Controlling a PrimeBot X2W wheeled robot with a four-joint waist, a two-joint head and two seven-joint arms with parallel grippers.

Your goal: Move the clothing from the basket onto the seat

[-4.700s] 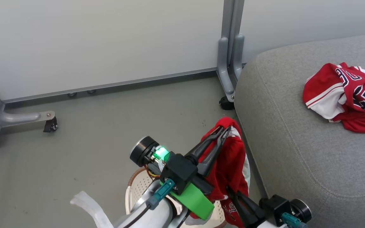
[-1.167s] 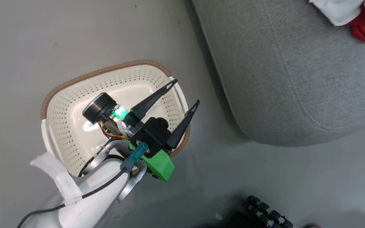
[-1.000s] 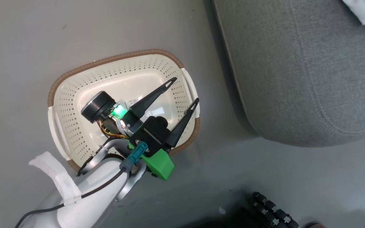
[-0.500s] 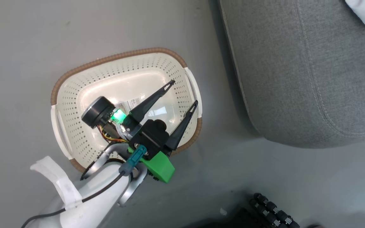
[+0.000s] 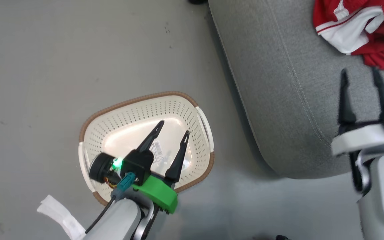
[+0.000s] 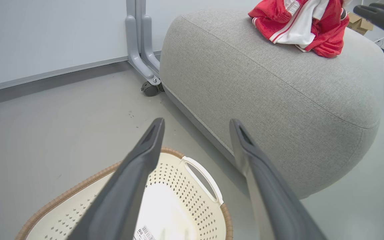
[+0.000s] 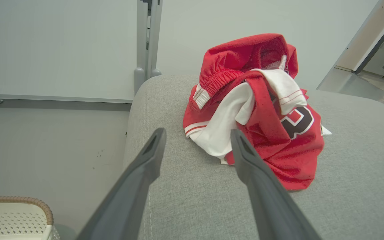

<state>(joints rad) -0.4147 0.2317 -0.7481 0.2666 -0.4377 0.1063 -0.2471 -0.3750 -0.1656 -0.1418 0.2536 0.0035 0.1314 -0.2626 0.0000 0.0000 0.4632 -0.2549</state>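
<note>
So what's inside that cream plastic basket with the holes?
Inside the cream perforated plastic basket, just a paper barcode label on its base is visible. The left end effector, open above it, hides the near part of the base.

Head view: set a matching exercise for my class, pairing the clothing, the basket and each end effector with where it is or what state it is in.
Column one
1. clothing
2. basket
3. left end effector
4. right end effector

Column two
A. open, above the seat
B. standing on the floor beside the seat
C. open, above the basket
D. heaped on the seat

Pairs: 1-D, 2-B, 3-C, 4-A
</note>
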